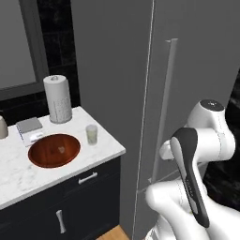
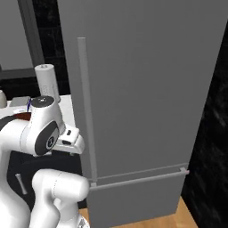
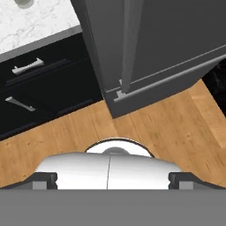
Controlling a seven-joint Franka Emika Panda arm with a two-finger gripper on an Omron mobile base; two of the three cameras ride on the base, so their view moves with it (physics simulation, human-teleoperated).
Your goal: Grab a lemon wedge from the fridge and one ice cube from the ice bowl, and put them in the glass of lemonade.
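Note:
The tall grey fridge (image 1: 187, 70) stands shut, its long bar handle (image 2: 86, 107) running upright. The lemon wedge is hidden. On the marble counter (image 1: 18, 173) left of the fridge lies the reddish-brown ice bowl (image 1: 54, 150), with a pale ice cube (image 1: 61, 150) inside. The glass of lemonade (image 1: 91, 134) stands just right of the bowl. My gripper (image 2: 72, 143) hangs out in front of the fridge, well short of the handle, and points down at the floor. In the hand view, the gripper (image 3: 113, 178) is open, its tips wide apart with nothing between them.
A white paper-towel roll (image 1: 57, 98) stands at the counter's back, with a grey block (image 1: 29, 125) and a beige soap dispenser (image 1: 2, 126) to its left. Dark base cabinets (image 3: 39, 88) sit under the counter. A horizontal bar (image 2: 138, 179) crosses the fridge's lower part above the wood floor (image 3: 167, 128).

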